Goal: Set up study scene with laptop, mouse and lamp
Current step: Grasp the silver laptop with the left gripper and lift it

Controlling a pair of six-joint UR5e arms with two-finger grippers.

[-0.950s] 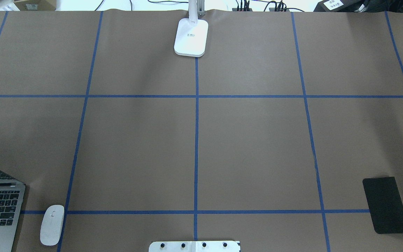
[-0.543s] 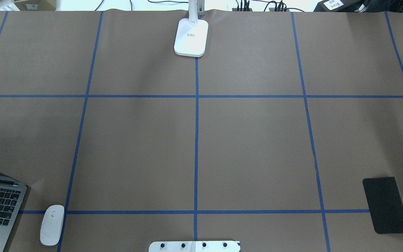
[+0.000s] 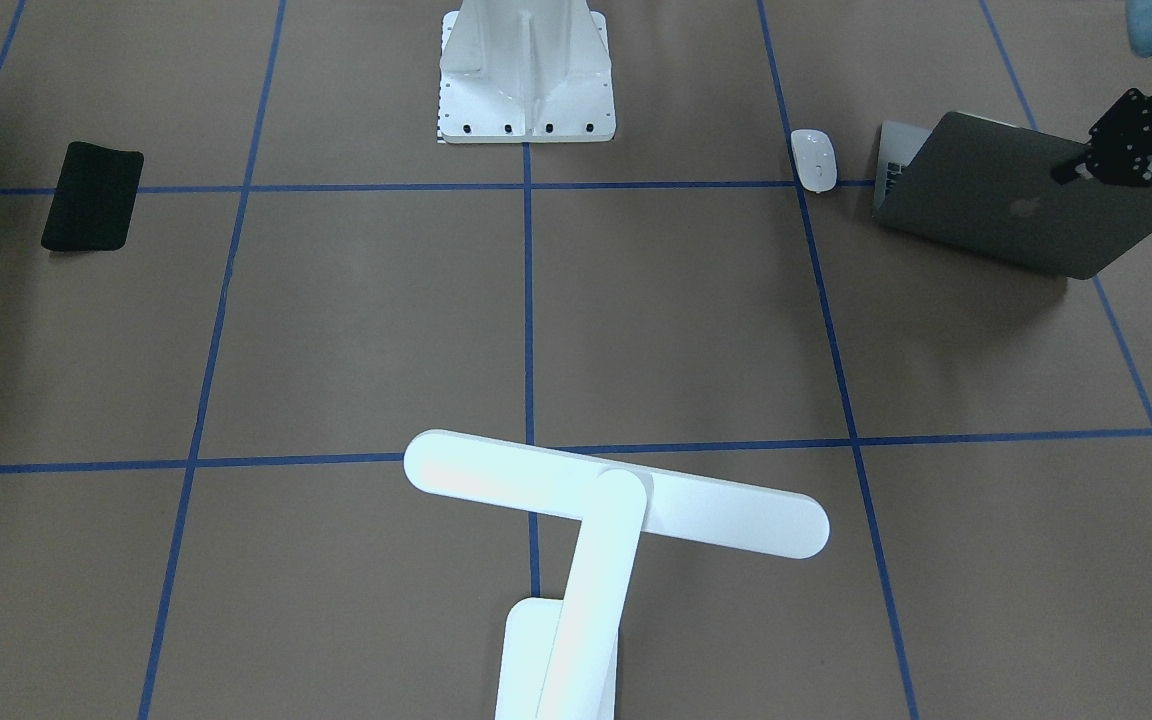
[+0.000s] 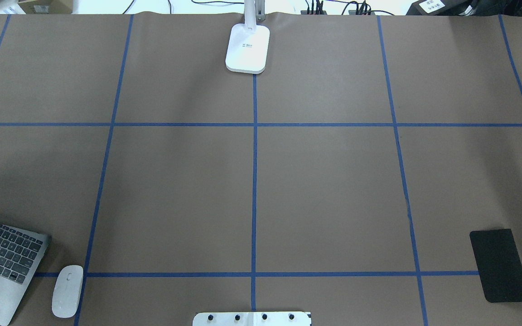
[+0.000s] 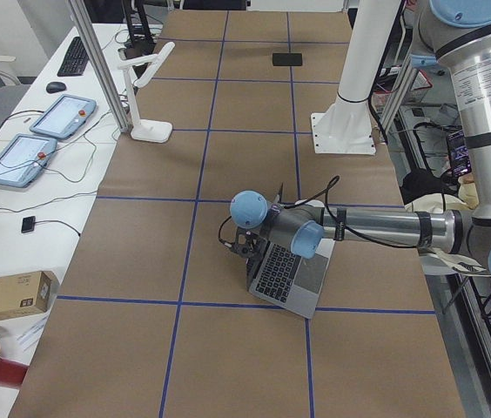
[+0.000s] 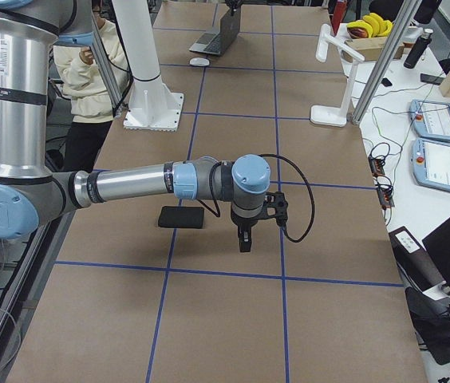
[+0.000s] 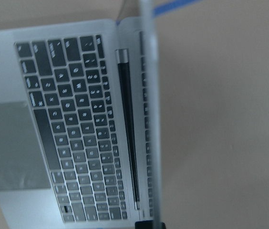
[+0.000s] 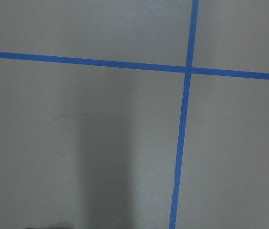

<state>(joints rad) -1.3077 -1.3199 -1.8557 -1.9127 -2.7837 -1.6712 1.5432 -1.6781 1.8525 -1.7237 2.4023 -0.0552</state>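
L gripper [image 3: 1074, 170] pinched on top edge of laptop [image 3: 996, 200] lid, prob. (wrist view shows lid edge-on, fingers barely seen). Lid likely serves as handle to swing base round. Laptop open, at near-left corner of table [image 4: 333, 181]; mouse [image 3: 814, 158] just beside it, not touching. R gripper [image 6: 243, 239] hangs over bare table near black pad [image 3: 91, 195]; spread wide. Far edge, centre: lamp [image 3: 616, 495] upright, untouched.

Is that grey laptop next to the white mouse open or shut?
Open. The slim grey metal laptop has its lid raised; the overhead and wrist views show its dark keys and trackpad uncovered.
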